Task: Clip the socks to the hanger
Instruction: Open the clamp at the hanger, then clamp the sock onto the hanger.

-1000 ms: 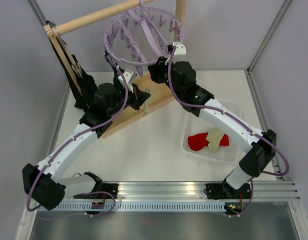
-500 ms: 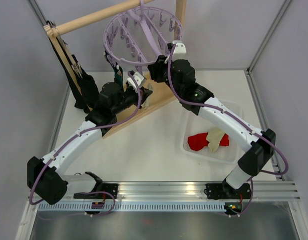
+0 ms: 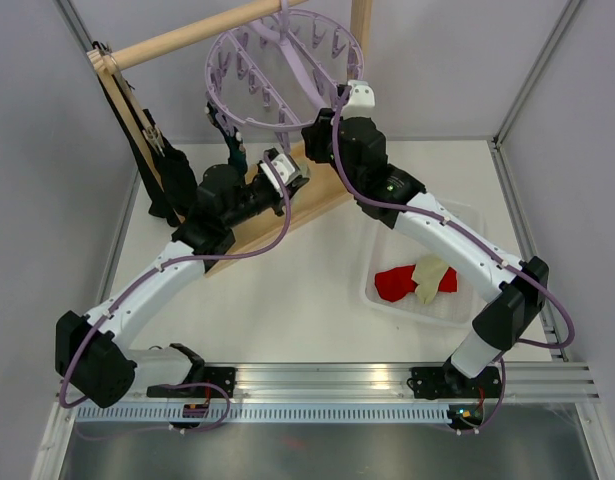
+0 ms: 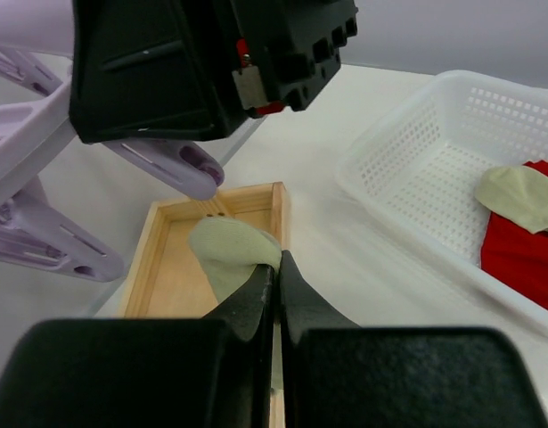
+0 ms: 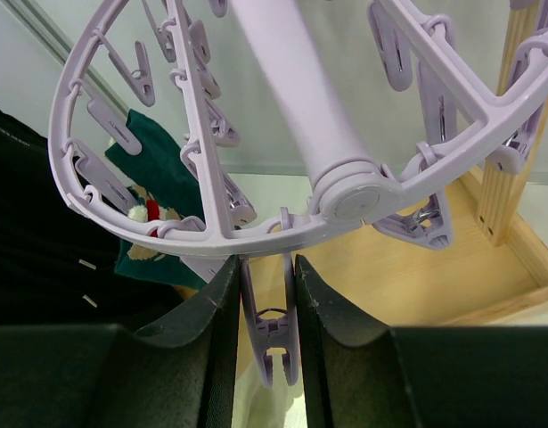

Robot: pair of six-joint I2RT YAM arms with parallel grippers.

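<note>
The lavender hanger [image 3: 249, 75] hangs from the wooden rack's bar. My right gripper [image 5: 266, 303] is shut on one of its dangling clips [image 5: 272, 343], squeezing the clip's two arms from both sides. In the top view the right gripper [image 3: 319, 140] sits under the hanger's near rim. My left gripper [image 4: 278, 267] is shut on a pale cream sock [image 4: 227, 254], held just below and to the left of that clip, over the rack's wooden base. A dark teal patterned sock [image 5: 153, 183] hangs clipped to the hanger's left side. A red sock [image 3: 395, 283] and a cream sock [image 3: 428, 275] lie in the basket.
The white mesh basket [image 3: 469, 215] stands beneath the right arm. The wooden rack [image 3: 187, 38] has a base frame [image 4: 158, 267] under both grippers and a long black cloth [image 3: 165, 185] on its left post. Grey walls close in the table.
My left arm has turned its wrist, keeping the cream sock near the clip. The right gripper has hardly moved and stays shut on the clip.
</note>
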